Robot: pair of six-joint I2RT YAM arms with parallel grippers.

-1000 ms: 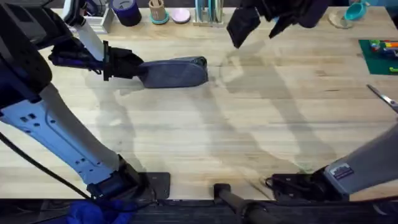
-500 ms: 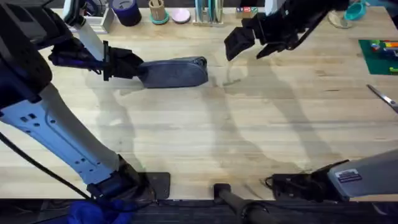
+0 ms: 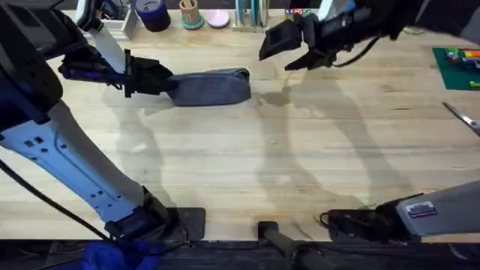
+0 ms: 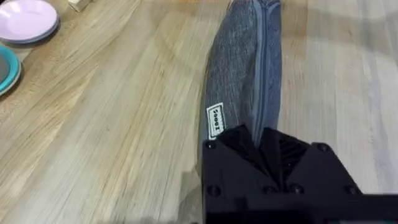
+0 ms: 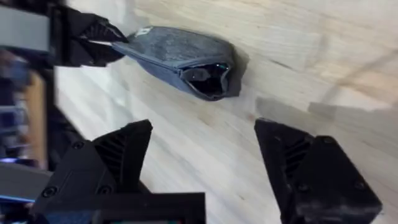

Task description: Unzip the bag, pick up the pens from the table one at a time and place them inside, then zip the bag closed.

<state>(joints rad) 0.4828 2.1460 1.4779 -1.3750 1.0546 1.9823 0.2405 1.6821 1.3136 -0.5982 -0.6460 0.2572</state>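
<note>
The blue-grey bag (image 3: 214,86) lies on the table (image 3: 247,165) at the back left. My left gripper (image 3: 169,81) is shut on its left end; in the left wrist view the black fingers (image 4: 261,146) pinch the fabric beside a white label, and the zipper runs along the bag (image 4: 245,68). My right gripper (image 3: 285,51) hovers open above the table, just right of the bag's right end. In the right wrist view that end of the bag (image 5: 180,56) gapes open, with a small green glint in the dark opening. The pens are otherwise hidden. The right gripper (image 5: 205,155) holds nothing.
Along the back edge stand a dark-blue cup (image 3: 154,13), a wooden holder (image 3: 190,13) and a pink plate (image 3: 218,18). A green mat (image 3: 459,66) and silver scissors (image 3: 463,116) lie at the far right. Bare wood spans the middle and front.
My right gripper has moved left and a little toward the front, closer to the bag's right end. The left gripper and the bag have stayed put.
</note>
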